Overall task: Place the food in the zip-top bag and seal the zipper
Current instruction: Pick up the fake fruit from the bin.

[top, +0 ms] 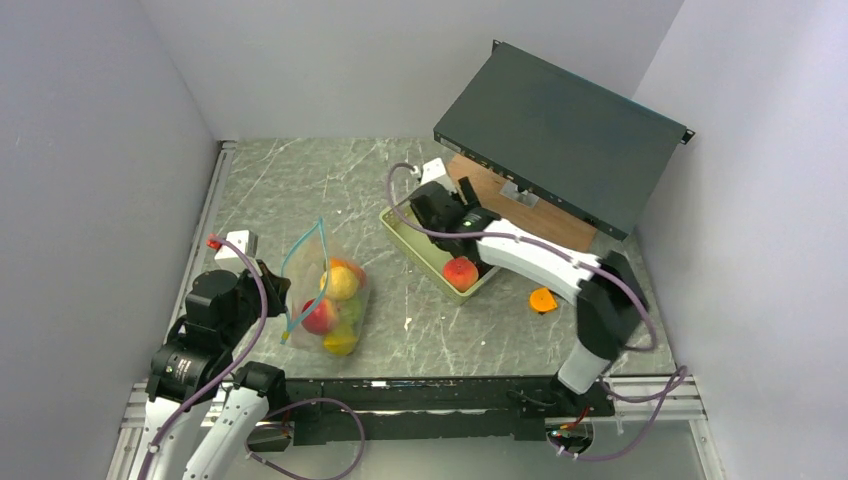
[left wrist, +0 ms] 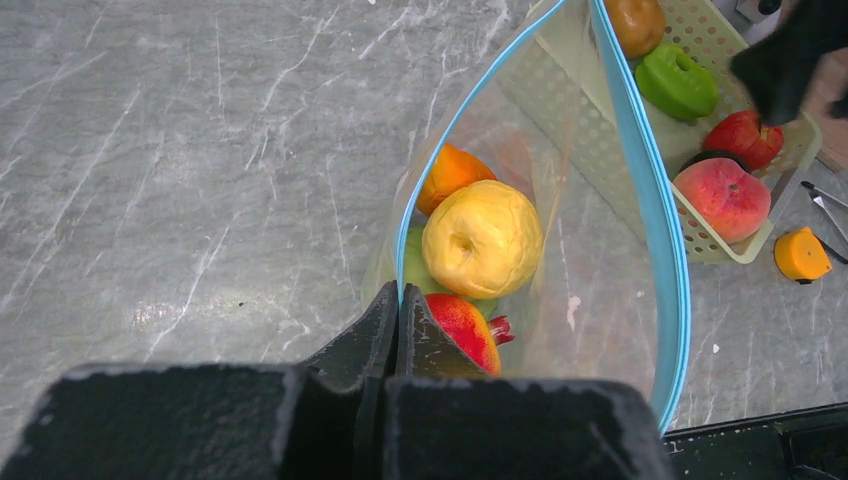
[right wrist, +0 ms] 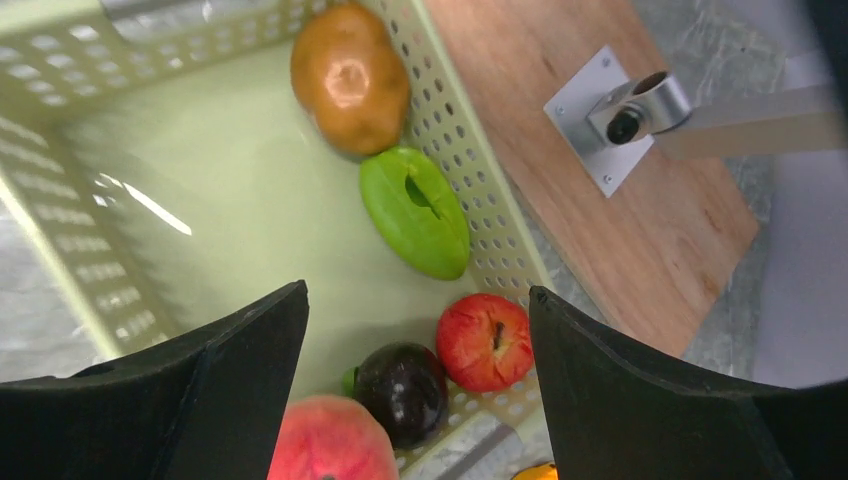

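Inside zip-top bag (left wrist: 600, 280): yellow fruit (left wrist: 482, 238) | basket (right wrist: 100, 240): green piece (right wrist: 415, 212)

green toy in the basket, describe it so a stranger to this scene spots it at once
Find the pale green perforated basket beside the wooden board. Against the wall nearest that board, the green toy lies between a brown potato and a red apple. It alone is bright green, with a dark notch.

One zip-top bag (left wrist: 600, 290), five toy foods (left wrist: 450, 172) (left wrist: 482, 238) (left wrist: 418, 272) (left wrist: 462, 328) showing inside, orange, two yellow, green, red, one pale green basket (right wrist: 470, 175) — five toy foods (right wrist: 350, 75) (right wrist: 415, 212) (right wrist: 484, 342) (right wrist: 402, 390) (right wrist: 328, 440) in it, brown, green, red, dark purple, peach — one flat orange piece (left wrist: 802, 254), one wooden board (right wrist: 620, 230)
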`<control>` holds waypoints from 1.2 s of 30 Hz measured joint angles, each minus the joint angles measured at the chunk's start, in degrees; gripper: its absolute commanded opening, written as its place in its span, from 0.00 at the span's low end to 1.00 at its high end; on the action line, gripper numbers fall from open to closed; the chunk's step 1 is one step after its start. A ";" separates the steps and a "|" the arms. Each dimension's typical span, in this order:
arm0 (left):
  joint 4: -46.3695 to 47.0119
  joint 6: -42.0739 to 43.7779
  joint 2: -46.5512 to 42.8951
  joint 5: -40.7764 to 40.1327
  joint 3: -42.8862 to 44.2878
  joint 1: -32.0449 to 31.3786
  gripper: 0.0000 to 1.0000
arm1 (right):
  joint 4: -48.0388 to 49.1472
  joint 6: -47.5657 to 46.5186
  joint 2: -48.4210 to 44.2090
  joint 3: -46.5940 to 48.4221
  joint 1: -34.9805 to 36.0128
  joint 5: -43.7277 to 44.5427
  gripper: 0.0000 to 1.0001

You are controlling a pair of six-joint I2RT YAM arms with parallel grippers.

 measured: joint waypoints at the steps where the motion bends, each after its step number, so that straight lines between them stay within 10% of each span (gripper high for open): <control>1: 0.00 0.00 0.02 0.00 0.00 0.00 0.00 | -1.62 0.07 3.15 1.33 -0.37 0.07 0.80; 12: 0.02 0.00 0.02 -0.02 0.00 0.00 0.00 | -11.50 -1.92 27.74 18.08 -2.54 4.61 0.82; 36: 0.02 0.00 0.02 -0.02 0.00 0.00 0.00 | -12.52 -0.44 34.01 19.23 -7.74 1.79 0.67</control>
